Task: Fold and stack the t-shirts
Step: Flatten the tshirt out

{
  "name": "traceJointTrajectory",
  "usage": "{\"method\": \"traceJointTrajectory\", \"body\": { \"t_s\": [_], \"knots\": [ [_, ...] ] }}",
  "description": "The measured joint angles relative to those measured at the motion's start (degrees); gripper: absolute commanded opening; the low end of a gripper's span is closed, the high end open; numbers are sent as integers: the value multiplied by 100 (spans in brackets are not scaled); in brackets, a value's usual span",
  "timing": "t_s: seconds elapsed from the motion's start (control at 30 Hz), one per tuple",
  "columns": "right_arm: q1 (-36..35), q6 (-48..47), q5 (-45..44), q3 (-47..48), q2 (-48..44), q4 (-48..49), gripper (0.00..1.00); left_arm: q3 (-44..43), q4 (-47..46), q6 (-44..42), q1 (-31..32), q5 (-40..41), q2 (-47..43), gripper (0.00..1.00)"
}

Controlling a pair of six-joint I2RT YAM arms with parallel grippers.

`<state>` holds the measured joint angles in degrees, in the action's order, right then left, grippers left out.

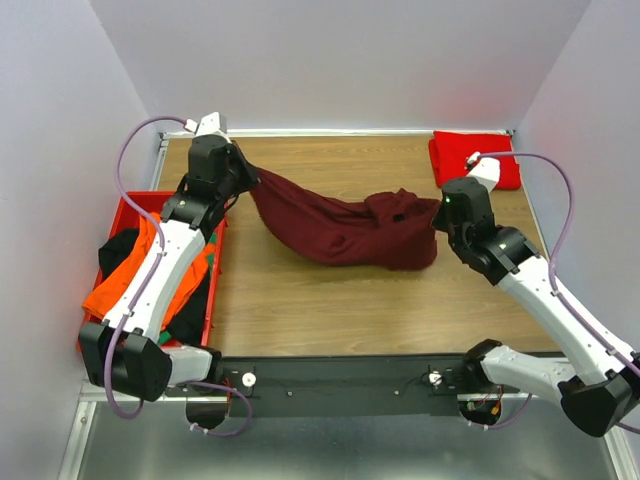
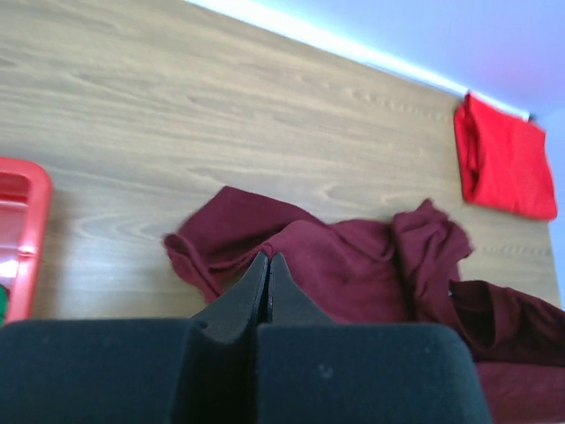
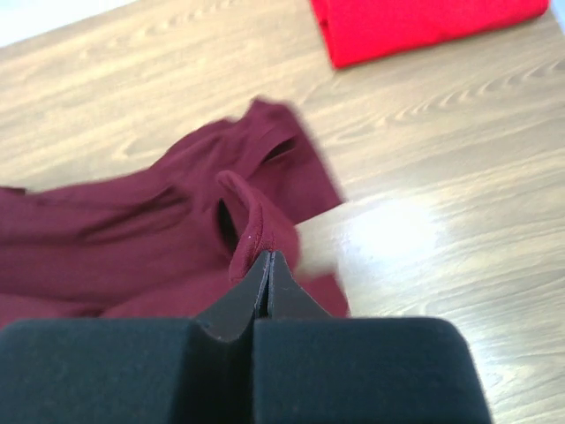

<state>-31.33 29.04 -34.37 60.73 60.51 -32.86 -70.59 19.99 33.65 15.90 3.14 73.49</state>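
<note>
The maroon t-shirt [image 1: 340, 230] is strung across the middle of the desk [image 1: 330, 310], gripped at both ends. Nearest the arm bases, a wide band of bare wood runs between the cloth and the desk's near edge.

On the left, the red tray [image 1: 122, 207] sits against the desk's side edge. It holds an orange t-shirt [image 1: 125, 280] and a black t-shirt [image 1: 115, 250], partly hidden under the left arm. Only the top view shows what is in it; the left wrist view catches just a corner of its rim.

The left hand [image 1: 245, 180] is above the far left part of the desk, its fingers pressed together on one end of the maroon cloth, which slopes down from it. The left wrist view shows the cloth bunched in folds on the wood beyond the fingertips.

The right hand [image 1: 440, 215] is clamped the same way on the opposite end. The right wrist view shows a rolled hem pinched at the tips, which the top view hides behind the wrist.

Farthest off, a folded red t-shirt [image 1: 475, 160] lies in the far right corner, close to the back edge and apart from the maroon one.
</note>
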Motion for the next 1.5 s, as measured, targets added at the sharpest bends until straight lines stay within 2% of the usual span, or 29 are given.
{"method": "traceJointTrajectory", "body": {
  "t_s": [0.17, 0.3, 0.43, 0.6, 0.67, 0.73, 0.8, 0.87, 0.9, 0.97, 1.03, 1.07, 1.17, 1.2, 1.27, 1.33, 1.4, 1.43, 1.47, 1.5],
  "knots": [
    [262, -138, -83, 426, 184, -85, 0, -17, -15, 24, -315, -256, -68, 0],
    [822, -262, 61, 1257, 949, -92, 0, -592, 9, 92, -472, -474, 428, 0],
    [1272, -461, 374, 2463, 2057, 0, 0, -1851, 2, 131, -538, -669, 1401, 0],
    [1648, -763, 844, 4656, 3545, 48, 0, -4710, 343, 131, -662, -922, 2977, 0],
    [1751, -925, 1001, 5825, 4065, 96, 0, -5779, 407, 155, -776, -1073, 3414, 0],
    [1792, -1010, 1036, 6387, 4212, 109, 0, -6408, 509, 188, -929, -1191, 3554, 0],
    [1803, -1110, 1064, 6784, 4205, 149, 1, -6500, 420, 208, -1084, -1296, 3456, 0],
    [1821, -1158, 1071, 6846, 3985, 280, 0, -6074, 243, 219, -1235, -1333, 3084, 0],
    [1818, -1158, 1084, 6758, 3847, 315, 0, -5517, 114, 219, -1325, -1342, 2726, 0],
    [1818, -1137, 1119, 6196, 3379, 461, 0, -4701, -13, 236, -1429, -1357, 2232, 0],
    [1821, -1058, 1132, 5322, 2855, 525, 1, -3672, -293, 267, -1460, -1390, 1751, 0],
    [1823, -979, 1134, 4822, 2647, 647, 0, -2839, -511, 341, -1460, -1436, 1447, 0],
    [1823, -634, 1281, 2826, 1891, 627, 0, -1392, -837, 527, -1453, -1499, 1069, 0],
    [1823, -538, 1357, 2402, 1764, 717, 0, -800, -992, 601, -1443, -1543, 953, 0],
    [1827, -293, 1596, 938, 1427, 680, 0, 474, -1082, 730, -1438, -1591, 767, 0],
    [1827, -109, 1775, -173, 1246, 675, 0, 1327, -1128, 828, -1434, -1624, 767, 0],
    [1827, 72, 1971, -1056, 1141, 616, 0, 1985, -1174, 894, -1427, -1648, 767, 12],
    [1827, 127, 2046, -1285, 1137, 616, 12, 2210, -1191, 914, -1423, -1661, 780, 18],
    [1827, 177, 2114, -1464, 1137, 627, 18, 2398, -1244, 931, -1416, -1685, 804, 31],
    [1829, 229, 2190, -1596, 1141, 629, 25, 2476, -1290, 929, -1405, -1698, 824, 35]
  ]
}}
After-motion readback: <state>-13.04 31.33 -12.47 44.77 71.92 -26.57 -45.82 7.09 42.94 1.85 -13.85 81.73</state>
